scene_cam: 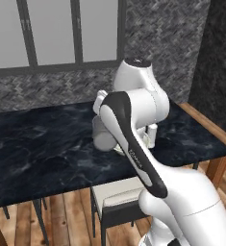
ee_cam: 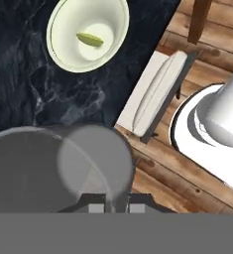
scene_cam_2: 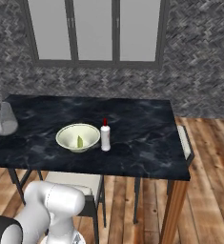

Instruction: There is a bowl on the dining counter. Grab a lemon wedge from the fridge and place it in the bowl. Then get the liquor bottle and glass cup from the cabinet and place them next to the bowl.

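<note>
The gripper (ee_cam: pixel 109 204) is clamped on the glass cup (ee_cam: pixel 63 166), carried above the dining counter's (ee_cam: pixel 19 84) near edge. Farther in, the bowl (scene_cam_2: pixel 78 137) holds the lemon wedge (ee_cam: pixel 89 39), the liquor bottle (scene_cam_2: pixel 105 135) just beside it.

Dining counter (scene_cam_2: pixel 142 138) glossy veined marble; bowl (ee_cam: pixel 68 54) smooth glazed; glass cup (ee_cam: pixel 53 168) translucent grey.

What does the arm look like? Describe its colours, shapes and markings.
The arm is built of glossy white rounded shells with a curved black band along one link, carrying small pale lettering, and a dark cap on the top joint. The fingers are small, dark and blocky.
</note>
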Tool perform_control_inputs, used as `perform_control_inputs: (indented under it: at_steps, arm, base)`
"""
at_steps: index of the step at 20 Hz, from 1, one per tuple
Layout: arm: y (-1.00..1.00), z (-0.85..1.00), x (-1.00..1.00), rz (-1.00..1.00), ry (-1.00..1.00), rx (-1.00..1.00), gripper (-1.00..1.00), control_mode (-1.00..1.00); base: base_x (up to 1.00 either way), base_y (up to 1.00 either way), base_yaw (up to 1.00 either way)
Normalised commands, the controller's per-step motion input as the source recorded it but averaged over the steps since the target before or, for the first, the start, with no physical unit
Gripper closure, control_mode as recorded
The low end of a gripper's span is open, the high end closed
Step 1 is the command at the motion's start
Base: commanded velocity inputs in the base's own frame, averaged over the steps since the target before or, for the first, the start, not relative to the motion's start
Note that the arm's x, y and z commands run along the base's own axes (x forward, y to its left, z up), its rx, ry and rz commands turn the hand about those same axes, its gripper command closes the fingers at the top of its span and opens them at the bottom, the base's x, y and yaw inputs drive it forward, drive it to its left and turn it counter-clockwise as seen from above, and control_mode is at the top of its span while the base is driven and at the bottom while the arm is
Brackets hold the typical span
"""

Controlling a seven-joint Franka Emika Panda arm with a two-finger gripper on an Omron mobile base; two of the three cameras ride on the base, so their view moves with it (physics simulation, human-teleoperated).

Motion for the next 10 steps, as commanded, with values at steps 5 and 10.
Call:
perform_control_inputs:
  at_steps: [5, 10]
  arm:
    - [0.15, -0.43, 0.21, -0.23, 0.00, 0.08, 1.00, -1.00]
    - [0.01, -0.31, 0.43, -0.20, 0.00, 0.09, 1.00, -1.00]
  base:
    - [0.00, 0.00, 0.00]
    - [0.00, 0.00, 0.00]
